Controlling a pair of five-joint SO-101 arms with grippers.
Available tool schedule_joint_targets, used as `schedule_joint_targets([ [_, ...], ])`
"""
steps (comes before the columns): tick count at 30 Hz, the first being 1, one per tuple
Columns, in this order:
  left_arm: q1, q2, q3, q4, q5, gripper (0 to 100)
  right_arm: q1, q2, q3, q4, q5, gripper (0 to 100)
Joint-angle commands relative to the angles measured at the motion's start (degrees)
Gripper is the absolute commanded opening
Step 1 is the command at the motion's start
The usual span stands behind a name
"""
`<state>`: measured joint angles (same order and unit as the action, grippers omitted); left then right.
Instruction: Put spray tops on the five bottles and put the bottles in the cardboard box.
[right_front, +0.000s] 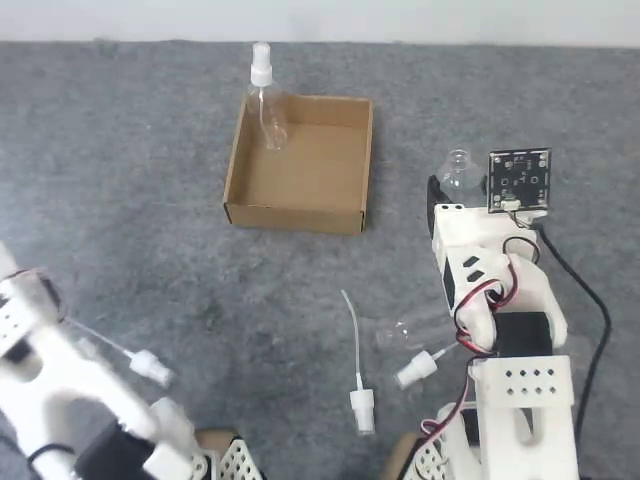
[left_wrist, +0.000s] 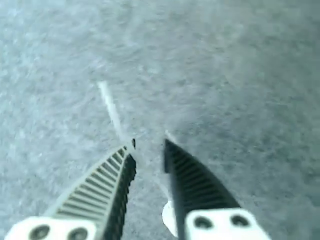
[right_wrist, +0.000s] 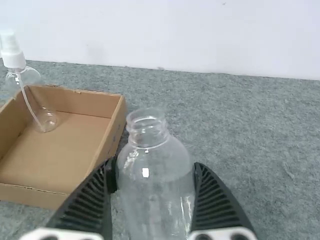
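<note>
The cardboard box (right_front: 300, 165) stands open at the back middle. A clear bottle with a white spray top (right_front: 266, 105) leans in its far left corner and is seen again as the capped bottle (right_wrist: 22, 90). My right gripper (right_wrist: 152, 175) is shut on an upright clear bottle (right_wrist: 152, 175) with a bare neck, to the right of the box (right_wrist: 60, 150); from above, this bottle (right_front: 458, 168) is by the box's right side. My left gripper (left_wrist: 149, 145) is open, its fingers either side of a spray top's thin tube (left_wrist: 112, 112). That spray top (right_front: 150, 368) lies at the front left.
Two more loose spray tops lie on the grey carpet at the front: one (right_front: 362, 408) with its tube pointing toward the box, one (right_front: 415, 368) by the right arm's base. A faint clear bottle (right_front: 398, 333) lies beside it. Bare carpet stretches left of the box.
</note>
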<state>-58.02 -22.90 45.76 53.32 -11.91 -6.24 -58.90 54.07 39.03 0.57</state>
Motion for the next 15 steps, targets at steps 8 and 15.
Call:
schedule_joint_targets([
  [8, -5.9, -2.4, -11.6, 4.8, -1.3, 33, -0.6, -1.7, -0.4, -1.5, 0.5, 0.9],
  [15, -5.4, -2.4, -18.6, 15.0, -14.1, 28, -0.6, -1.7, -0.4, -1.5, 0.5, 0.9],
])
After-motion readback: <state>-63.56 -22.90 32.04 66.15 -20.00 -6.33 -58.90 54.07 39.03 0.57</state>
